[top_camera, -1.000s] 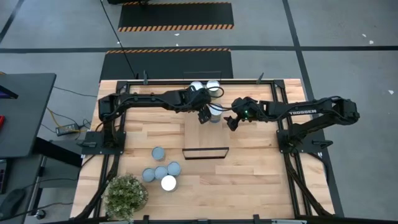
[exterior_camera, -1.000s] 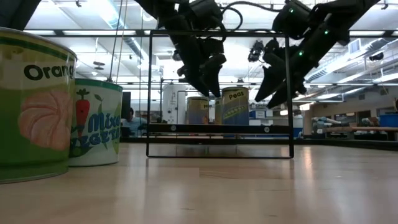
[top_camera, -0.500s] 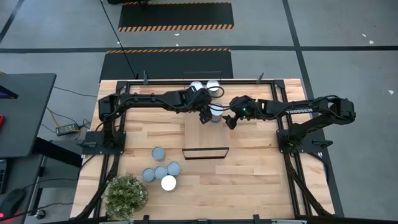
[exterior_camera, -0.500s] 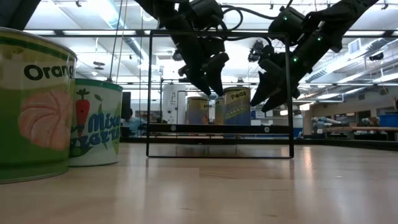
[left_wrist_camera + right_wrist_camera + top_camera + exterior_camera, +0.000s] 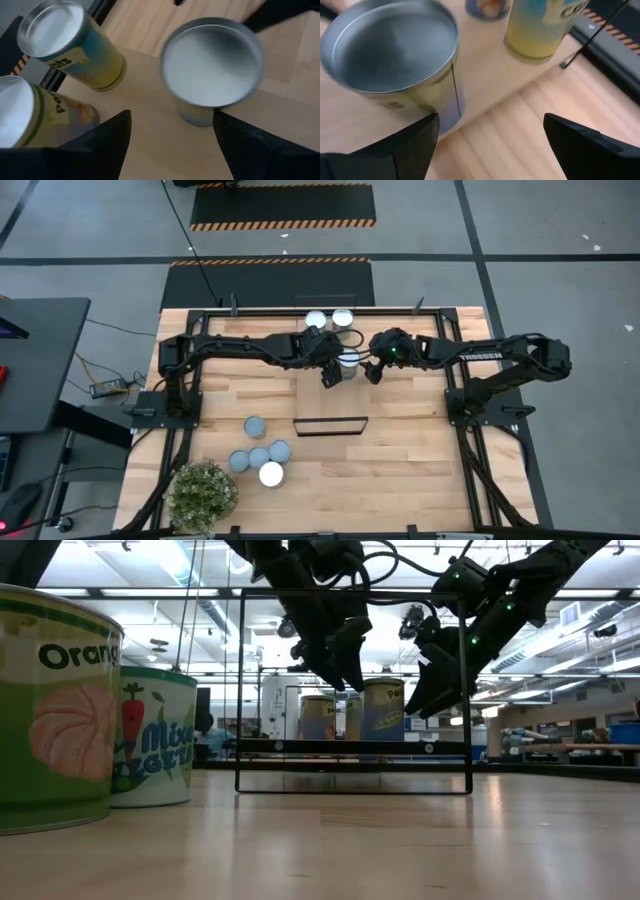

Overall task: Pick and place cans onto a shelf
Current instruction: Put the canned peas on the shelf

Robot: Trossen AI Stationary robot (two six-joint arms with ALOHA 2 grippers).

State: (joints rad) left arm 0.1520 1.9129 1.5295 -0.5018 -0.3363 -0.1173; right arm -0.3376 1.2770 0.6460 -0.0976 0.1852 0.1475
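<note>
The shelf [image 5: 320,395] is a narrow light-wood board with a black frame [image 5: 331,427] at its near end. Three cans stand on it: two at the far end [image 5: 316,319] [image 5: 343,318] and a silver-topped one [image 5: 347,360] midway. My left gripper [image 5: 331,376] hangs open just left of that can, which stands ahead of its fingers [image 5: 212,75]. My right gripper [image 5: 371,373] hangs open just right of the can [image 5: 390,50]. Both slant down, and neither touches it. Several more cans [image 5: 259,457] stand on the tabletop at the near left.
A bushy potted plant [image 5: 203,495] sits at the near left corner. In the low view two big labelled cans [image 5: 55,705] [image 5: 155,735] fill the left. The frame's upright black bars [image 5: 240,690] [image 5: 470,690] stand in front of both grippers. Bare tabletop [image 5: 410,440] lies right of the shelf.
My right gripper has moved toward the table's left, closer to the middle can, and has rolled about its own axis. My left gripper has drifted slightly along the can's left side. Both stay open, and the can has turned and shifted slightly right.
</note>
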